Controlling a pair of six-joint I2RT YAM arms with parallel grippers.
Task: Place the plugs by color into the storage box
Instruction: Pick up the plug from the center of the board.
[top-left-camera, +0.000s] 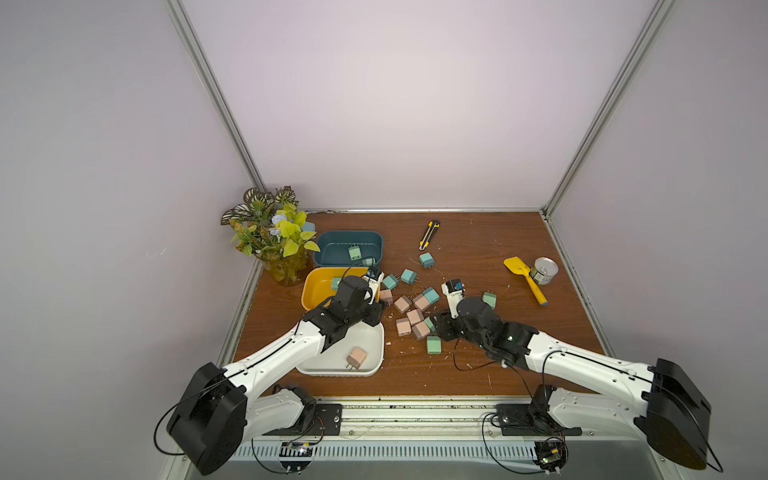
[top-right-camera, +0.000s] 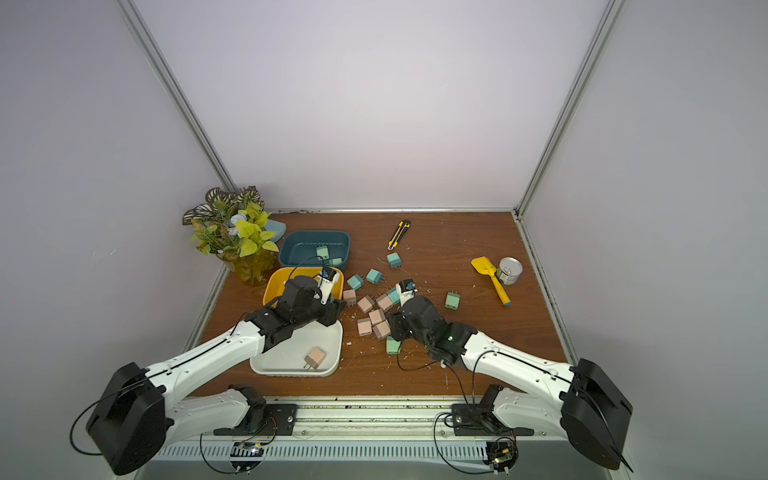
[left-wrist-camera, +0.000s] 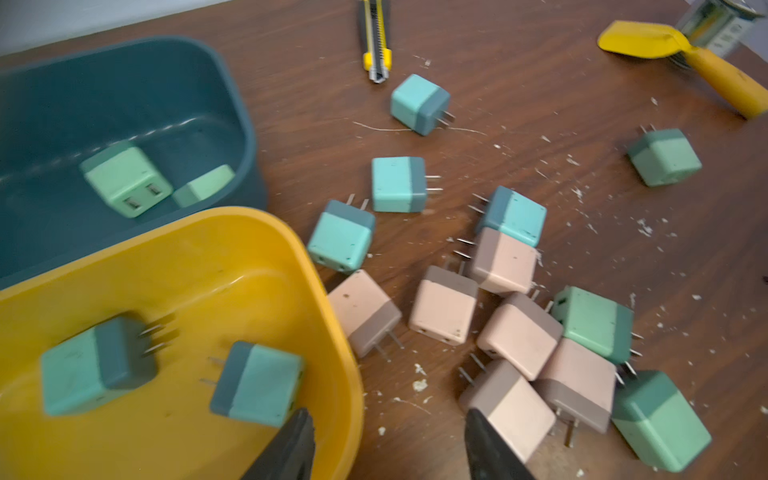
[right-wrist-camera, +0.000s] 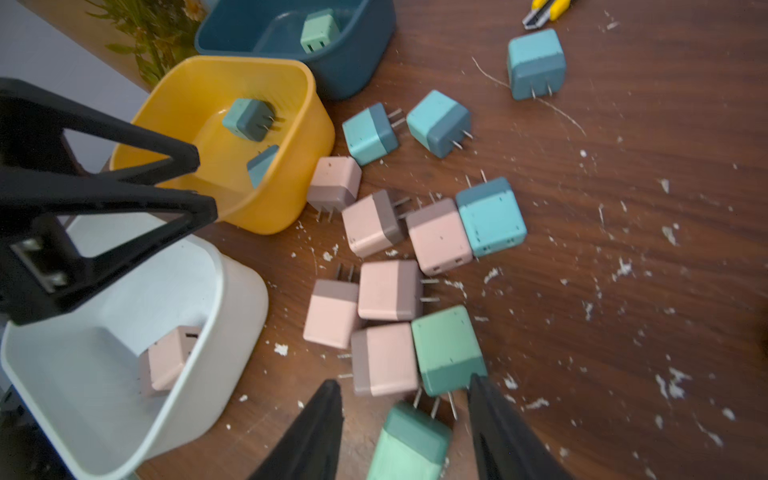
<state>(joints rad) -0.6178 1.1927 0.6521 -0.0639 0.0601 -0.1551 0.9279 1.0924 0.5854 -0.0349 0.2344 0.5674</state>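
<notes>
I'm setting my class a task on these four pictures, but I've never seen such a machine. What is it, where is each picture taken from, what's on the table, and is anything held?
It is a robot with two arms, each ending in a pincer. Two pictures look down from overhead; the others come from a camera on each wrist. On the table lie cubic plugs, pink, mint green and teal, beside three tubs: the dark blue tub holds two mint ones, the yellow tub two teal, the white tub one pink. A knife, trowel, tin and plant sit nearby. The left pincer is open, empty; the right pincer straddles a mint plug, not yet gripping.
</notes>
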